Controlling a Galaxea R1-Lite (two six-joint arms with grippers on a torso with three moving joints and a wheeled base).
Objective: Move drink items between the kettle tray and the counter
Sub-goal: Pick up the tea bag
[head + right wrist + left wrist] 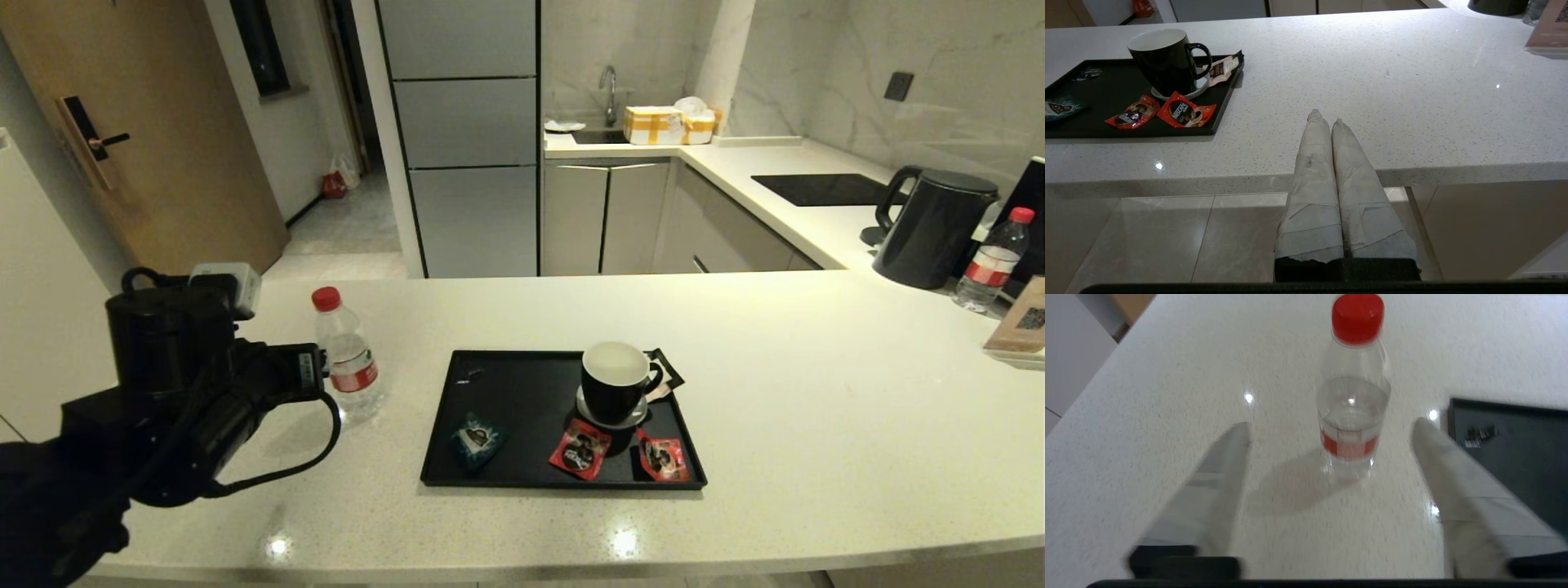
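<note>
The water bottle (pixel 347 359) with red cap and red label stands upright on the off-white counter (pixel 816 408), just left of the black kettle tray (pixel 522 392). My left arm (pixel 188 392) hovers low near the counter's left end. In the left wrist view my left gripper (pixel 1331 426) is open, and the bottle (pixel 1353 396) stands a little beyond the fingertips (pixel 1237 437), untouched. The teal sachet (pixel 478 438) lies flat in the tray's front left part. My right gripper (pixel 1326 116) is shut on nothing, parked in front of the counter's front edge.
On the tray are a black mug (pixel 614 384) on a coaster and two red sachets (pixel 580 447). At the far right stand a black kettle (pixel 931 229), a second bottle (pixel 992 261) and a brown card (pixel 1020 322). A black hob (pixel 816 189) lies behind.
</note>
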